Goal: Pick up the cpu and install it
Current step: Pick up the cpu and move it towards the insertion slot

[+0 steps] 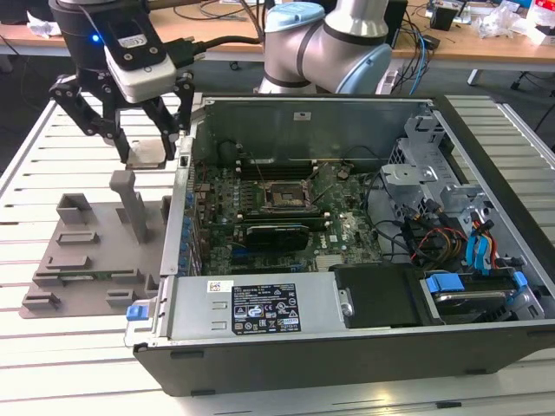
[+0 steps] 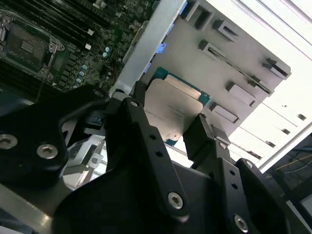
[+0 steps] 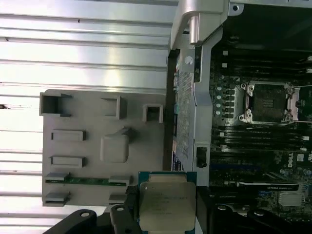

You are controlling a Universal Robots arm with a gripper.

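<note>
The cpu (image 1: 146, 156) sits between the fingertips of the gripper (image 1: 147, 145), pinched by two opposite edges. The jaws are closed only as far as the chip's width allows, so they hold it and nothing else. In both wrist views its silver metal top faces back toward the wrist, with the thin green rim showing around it. It lies flat and level across the fingers (image 2: 142, 105) rather than tilted. It is so nearly square that I cannot tell a long axis from these pictures; the gripped pair of edges is the better guide to how it sits. Directly beneath the pincer is the grey holder tray (image 1: 87, 260) with its slots and upright posts. The chip appears to hang clear above this tray rather than rest on it, though the gap is hard to judge. This is the only arm, and it already has the part, so what matters is where the black socket frame (image 1: 282, 196) lies from the pincer. It is off to one side, toward the exterior view's right, and lower, on the motherboard (image 1: 260, 221) inside the open computer case (image 1: 251, 303). The side wall of the case (image 1: 184, 186) stands just beside the pincer, between the chip and the socket. The socket is well apart from the chip and looks empty in the first wrist view (image 3: 268, 102).
</note>
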